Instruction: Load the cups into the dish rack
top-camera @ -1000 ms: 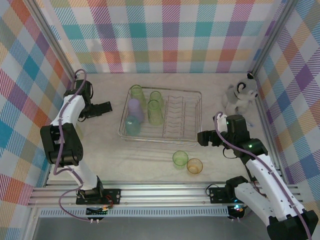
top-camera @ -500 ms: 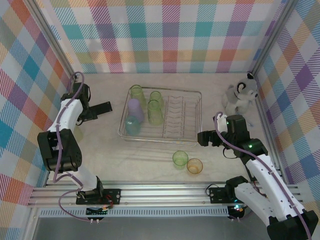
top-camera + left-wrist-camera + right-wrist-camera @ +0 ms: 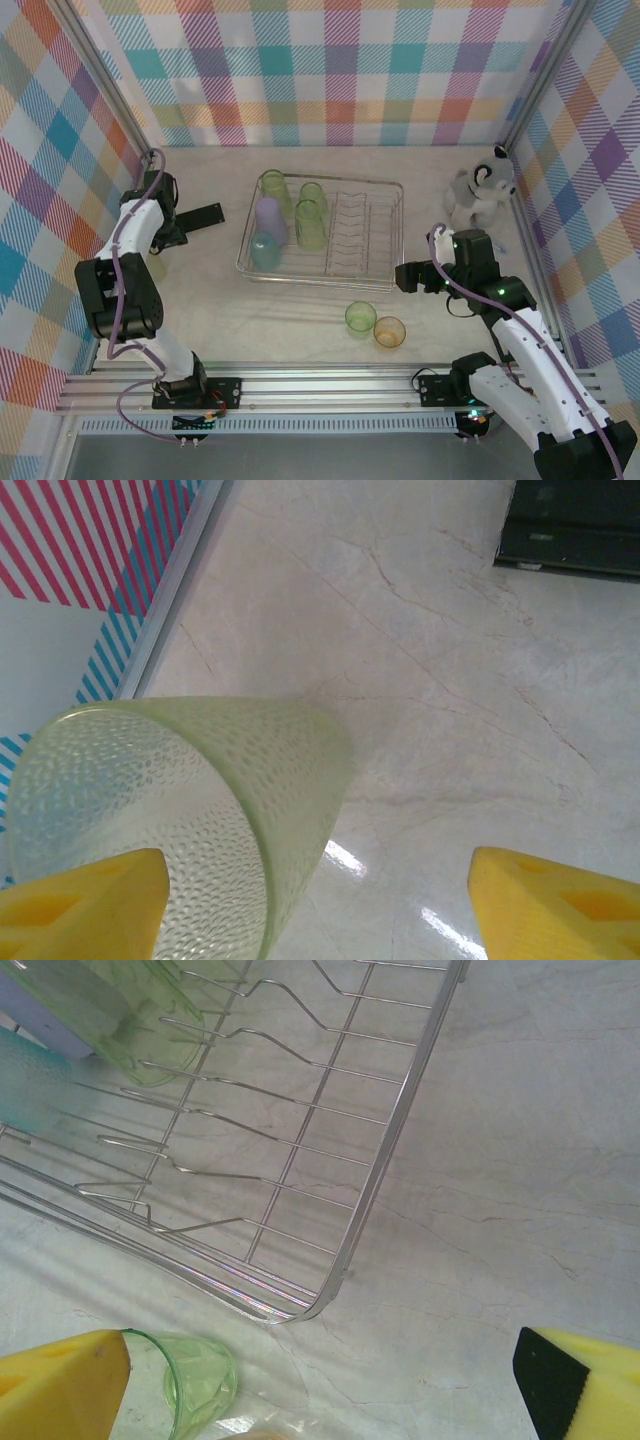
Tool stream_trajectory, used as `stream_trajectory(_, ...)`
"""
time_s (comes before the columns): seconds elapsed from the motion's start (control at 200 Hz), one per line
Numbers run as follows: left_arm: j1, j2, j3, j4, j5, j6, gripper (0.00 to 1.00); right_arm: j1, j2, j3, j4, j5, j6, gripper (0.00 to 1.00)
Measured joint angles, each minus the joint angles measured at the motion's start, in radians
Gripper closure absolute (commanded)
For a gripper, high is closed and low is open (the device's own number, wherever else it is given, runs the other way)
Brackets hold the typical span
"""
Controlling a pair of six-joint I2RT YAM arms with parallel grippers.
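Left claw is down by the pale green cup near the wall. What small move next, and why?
Probably close the left claw on the pale green cup: it sits between the yellow pads, near one, with a wide gap to the other, so it looks ungripped.

Between the fingers of the left gripper (image 3: 318,910) a pale green cup (image 3: 200,800) crowds one pad (image 3: 80,900), the wall (image 3: 70,580) just beyond it; bare table (image 3: 450,730) fills the rest. Ahead of the right gripper (image 3: 330,1390) the dish rack (image 3: 385,1160) corner intrudes, a green cup (image 3: 190,1385) beside one pad (image 3: 60,1380).
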Motion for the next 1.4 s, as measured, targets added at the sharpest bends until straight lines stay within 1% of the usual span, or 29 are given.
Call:
stream_trajectory(0.1, 0.001, 0.011, -0.008, 0.005, 0.003, 0.000, 0.28, 0.000, 0.000, 0.000, -0.001, 0.000, 0.002, 0.01)
stream_trajectory(0.195, 0.003, 0.011, -0.017, 0.007, 0.011, 0.005, 0.36, 0.000, 0.000, 0.000, -0.006, 0.003, 0.003, 0.01)
stream_trajectory(0.335, 0.003, 0.011, -0.029, 0.026, 0.031, 0.018, 0.40, 0.000, 0.000, 0.000, -0.010, 0.011, 0.003, 0.01)
stream_trajectory(0.385, 0.003, 0.011, -0.031, 0.030, 0.034, 0.019, 0.42, 0.000, 0.000, 0.000, -0.010, 0.015, 0.003, 0.01)
stream_trajectory(0.475, 0.004, 0.011, -0.037, 0.034, 0.037, 0.027, 0.51, 0.000, 0.000, 0.000, -0.010, 0.019, 0.003, 0.01)
stream_trajectory(0.545, 0.005, 0.011, -0.041, 0.036, 0.037, 0.026, 0.54, 0.000, 0.000, 0.000, -0.010, 0.019, 0.003, 0.01)
stream_trajectory(0.61, 0.005, 0.011, -0.043, 0.037, 0.037, 0.026, 0.61, 0.000, 0.000, 0.000, -0.010, 0.023, 0.003, 0.01)
stream_trajectory(0.705, 0.005, 0.011, -0.045, 0.040, 0.036, 0.022, 0.64, 0.000, 0.000, 0.000, -0.010, 0.026, 0.004, 0.01)
stream_trajectory(0.795, 0.005, 0.011, -0.047, 0.045, 0.037, 0.018, 0.70, 0.000, 0.000, 0.000, -0.010, 0.026, 0.006, 0.01)
stream_trajectory(0.89, 0.005, 0.010, -0.051, 0.051, 0.037, 0.018, 0.78, 0.000, 0.000, 0.000, -0.010, 0.026, 0.007, 0.01)
stream_trajectory(0.975, 0.005, 0.002, -0.058, 0.051, 0.042, 0.021, 0.88, 0.000, 0.000, 0.000, -0.010, 0.027, 0.007, 0.01)
stream_trajectory(1.035, 0.005, -0.017, -0.063, 0.051, 0.058, 0.019, 0.92, 0.000, -0.001, 0.000, -0.009, 0.029, 0.007, 0.01)
stream_trajectory(1.16, 0.008, -0.094, -0.074, 0.053, 0.118, 0.019, 0.96, 0.000, -0.004, 0.000, -0.008, 0.034, 0.007, 0.01)
stream_trajectory(1.285, 0.008, -0.211, -0.079, 0.060, 0.226, 0.022, 1.00, 0.000, -0.008, 0.000, -0.006, 0.034, 0.006, 0.01)
stream_trajectory(1.4, 0.008, -0.302, -0.074, 0.060, 0.328, 0.023, 1.00, 0.000, -0.009, 0.000, -0.006, 0.034, 0.006, 0.01)
